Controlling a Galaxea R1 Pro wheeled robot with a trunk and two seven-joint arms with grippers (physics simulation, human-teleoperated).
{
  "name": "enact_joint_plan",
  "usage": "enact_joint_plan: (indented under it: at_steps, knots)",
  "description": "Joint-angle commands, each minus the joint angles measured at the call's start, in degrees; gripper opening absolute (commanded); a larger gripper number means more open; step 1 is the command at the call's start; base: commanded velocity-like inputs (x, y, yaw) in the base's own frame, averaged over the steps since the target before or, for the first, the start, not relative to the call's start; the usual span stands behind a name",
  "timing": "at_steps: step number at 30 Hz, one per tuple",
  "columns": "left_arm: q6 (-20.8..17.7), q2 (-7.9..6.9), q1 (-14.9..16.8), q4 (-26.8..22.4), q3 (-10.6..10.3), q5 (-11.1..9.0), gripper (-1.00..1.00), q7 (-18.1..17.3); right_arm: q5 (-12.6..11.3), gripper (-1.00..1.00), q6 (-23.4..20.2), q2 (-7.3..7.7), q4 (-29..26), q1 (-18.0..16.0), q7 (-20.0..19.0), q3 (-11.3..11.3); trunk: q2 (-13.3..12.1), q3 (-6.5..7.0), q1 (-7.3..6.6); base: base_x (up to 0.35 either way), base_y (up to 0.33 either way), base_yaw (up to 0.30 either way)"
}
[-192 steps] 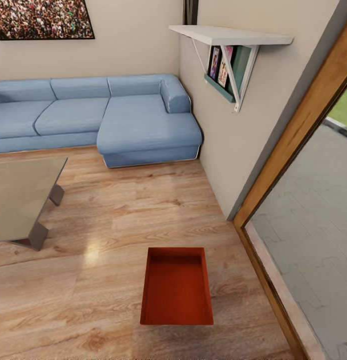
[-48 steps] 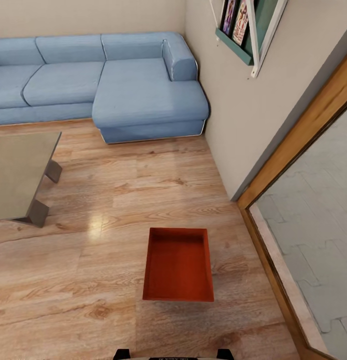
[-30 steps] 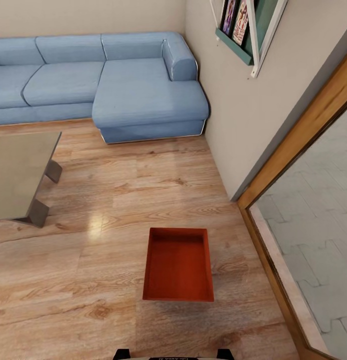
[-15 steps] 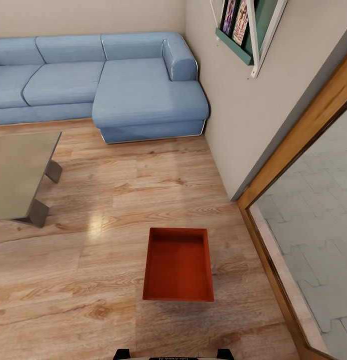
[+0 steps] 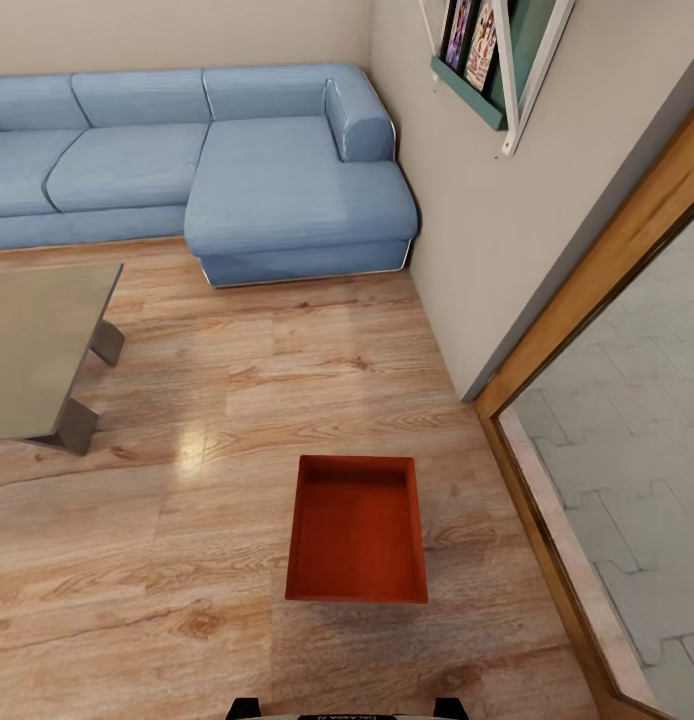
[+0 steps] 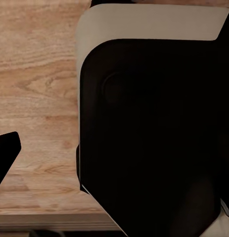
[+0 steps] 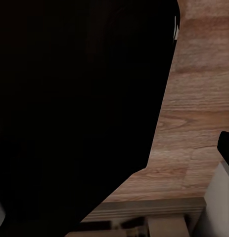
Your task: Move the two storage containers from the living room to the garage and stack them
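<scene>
You are looking down over the living room, and one storage container (image 5: pixel 357 532) sits flat on the light wood-plank floor (image 5: pixel 187 560) right in front of you, open side up and with nothing inside it, its long sides running away from you. It lies near the wood-framed glass door (image 5: pixel 577 330) on your right, with a strip of bare planks between its right wall and the door's lower frame. Beyond the glass you see pale paving (image 5: pixel 627 430). Farther ahead, the blue sectional sofa (image 5: pixel 217 170) fills the far corner of the room, its chaise end against the beige wall (image 5: pixel 457 220), well apart from the container. On that wall a teal rack (image 5: pixel 487 60) holds a few magazines. At your left, a grey low table (image 5: pixel 37 350) stands on the planks, also well apart from the container. A thin dark and white sliver of your own base (image 5: pixel 337 712) shows at the near edge of the head view, just short of the container's near wall. In the left wrist view a large black-and-white robot housing (image 6: pixel 154 128) blocks most of the sight, with wood planks beside it; in the right wrist view a dark body part (image 7: pixel 79 108) does the same. From these views you cannot tell whether either hand has its fingers apart or together.
</scene>
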State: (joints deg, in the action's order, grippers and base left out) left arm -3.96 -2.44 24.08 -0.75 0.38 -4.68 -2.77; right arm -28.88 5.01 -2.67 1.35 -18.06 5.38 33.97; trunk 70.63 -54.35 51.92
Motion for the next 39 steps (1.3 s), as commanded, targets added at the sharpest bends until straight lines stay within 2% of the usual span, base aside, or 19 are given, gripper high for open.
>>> enact_joint_plan:
  at_steps: [1,9,11,13,16,17,18,20,23,27,33,39]
  knots:
    - [-0.34,-0.02,0.0,-0.1,0.04,-0.5,1.0,-0.22,-0.49,1.0,0.27,-0.05,0.14,-0.04,0.07,0.48,0.02,-0.03,0.0,0.0,0.0,0.0]
    - [-0.42,0.21,0.03,-1.81,-0.06,-0.51,1.0,-0.18,-0.24,1.0,0.3,-0.19,-0.74,0.0,0.07,0.73,0.02,-0.03,0.0,0.0,0.0,0.0]
    - [-1.01,0.82,0.06,-6.2,-0.14,-0.49,1.0,-0.12,-0.04,1.0,0.05,-0.13,-2.67,-0.03,0.16,0.79,0.02,-0.03,0.0,0.0,0.0,0.0]
    - [-2.22,1.18,0.11,-12.43,-0.18,-0.5,1.0,-0.2,0.08,1.0,-0.48,0.21,-7.39,0.05,0.81,0.82,0.02,-0.03,0.0,0.0,0.0,0.0]
    - [-8.86,2.03,0.26,-22.83,-0.2,-0.42,1.0,1.34,0.07,1.0,-2.01,0.57,-14.54,-0.88,5.25,0.75,0.02,-0.03,0.0,0.0,0.0,0.0]
    - [-11.68,2.68,0.31,-26.18,-0.23,-0.37,1.0,2.31,-0.08,1.0,-2.36,0.61,-16.03,-2.51,7.11,0.65,0.02,-0.03,0.0,0.0,0.0,0.0]
    - [-14.81,3.52,0.36,-29.79,-0.26,-0.31,1.0,3.53,-0.4,1.0,-2.71,0.59,-17.03,-6.02,9.05,0.46,0.02,-0.03,0.0,0.0,0.0,0.0]
    - [-17.0,4.3,0.77,-31.91,-0.24,-0.37,1.0,4.32,-0.79,1.0,-2.92,0.58,-17.58,-9.9,10.36,0.32,0.02,-0.03,0.0,0.0,0.0,0.0]
    - [-17.84,5.95,3.77,-32.78,-0.27,-0.12,1.0,4.89,-1.1,1.0,-3.04,0.52,-17.67,-14.83,11.12,0.24,0.02,-0.03,0.0,0.0,0.0,0.0]
    - [-17.1,6.88,7.76,-31.94,-0.27,0.27,1.0,7.9,-1.17,1.0,-2.95,0.48,-15.92,-18.93,11.37,0.22,0.02,-0.03,0.0,0.0,0.0,0.0]
    - [-14.25,6.93,11.19,-28.28,-0.29,0.49,1.0,9.85,-1.58,1.0,-2.11,0.0,-14.11,-20.28,11.39,0.22,0.02,-0.03,0.0,0.0,0.0,0.0]
    - [-13.82,6.94,11.5,-29.51,-0.21,0.46,1.0,9.63,-1.07,1.0,-1.96,-0.14,-15.2,-20.34,11.39,0.48,0.02,-0.03,0.0,0.0,0.0,0.0]
